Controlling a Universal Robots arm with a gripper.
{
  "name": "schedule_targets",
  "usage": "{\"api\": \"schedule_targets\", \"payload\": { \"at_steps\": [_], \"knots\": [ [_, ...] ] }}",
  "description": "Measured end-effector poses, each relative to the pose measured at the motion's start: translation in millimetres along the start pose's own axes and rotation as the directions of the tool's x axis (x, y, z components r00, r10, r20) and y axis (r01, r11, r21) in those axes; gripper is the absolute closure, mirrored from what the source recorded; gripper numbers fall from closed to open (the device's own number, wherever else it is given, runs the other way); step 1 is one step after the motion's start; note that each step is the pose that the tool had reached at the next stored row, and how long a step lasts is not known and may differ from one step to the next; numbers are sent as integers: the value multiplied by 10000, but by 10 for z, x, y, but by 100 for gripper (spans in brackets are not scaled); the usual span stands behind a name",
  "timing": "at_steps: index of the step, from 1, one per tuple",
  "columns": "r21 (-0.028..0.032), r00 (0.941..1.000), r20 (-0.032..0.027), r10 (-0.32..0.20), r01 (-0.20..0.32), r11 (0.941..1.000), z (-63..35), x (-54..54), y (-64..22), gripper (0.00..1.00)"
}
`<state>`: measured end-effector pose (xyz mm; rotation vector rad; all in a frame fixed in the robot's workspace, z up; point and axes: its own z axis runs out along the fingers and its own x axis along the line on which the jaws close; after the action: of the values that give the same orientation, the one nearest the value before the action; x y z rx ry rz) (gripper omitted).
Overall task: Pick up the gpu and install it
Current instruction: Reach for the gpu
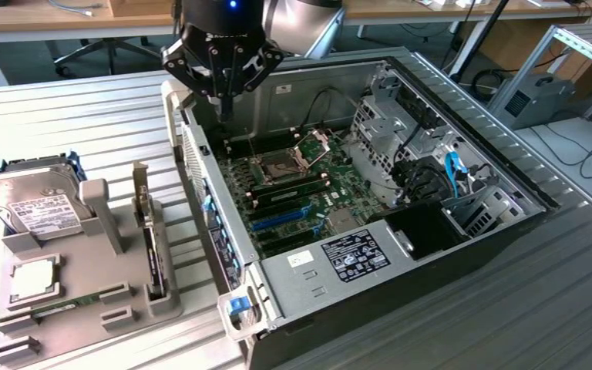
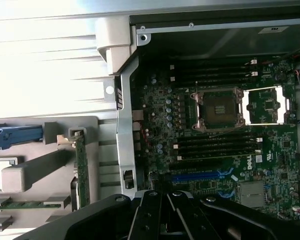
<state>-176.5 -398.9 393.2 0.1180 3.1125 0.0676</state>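
The gpu stands on its edge in a slot of the grey holder, its silver bracket at the far end. In the wrist view the gpu shows edge-on as a thin green strip. My gripper hangs shut with nothing in it above the open computer case's wall, up and to the exterior view's right of the card and apart from it. In the wrist view the gripper sits over the motherboard, close to the blue expansion slot.
The open case holds the motherboard with an empty CPU socket and blue slots. The holder also carries a silver hard drive, a CPU and a green RAM stick. Ribbed metal tabletop surrounds them.
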Motion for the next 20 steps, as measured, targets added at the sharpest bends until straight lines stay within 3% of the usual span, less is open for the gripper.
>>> {"api": "schedule_targets", "payload": {
  "at_steps": [20],
  "knots": [
    [-1,10000,1,1,-1,10000,-2,92,-7,89]
  ]
}}
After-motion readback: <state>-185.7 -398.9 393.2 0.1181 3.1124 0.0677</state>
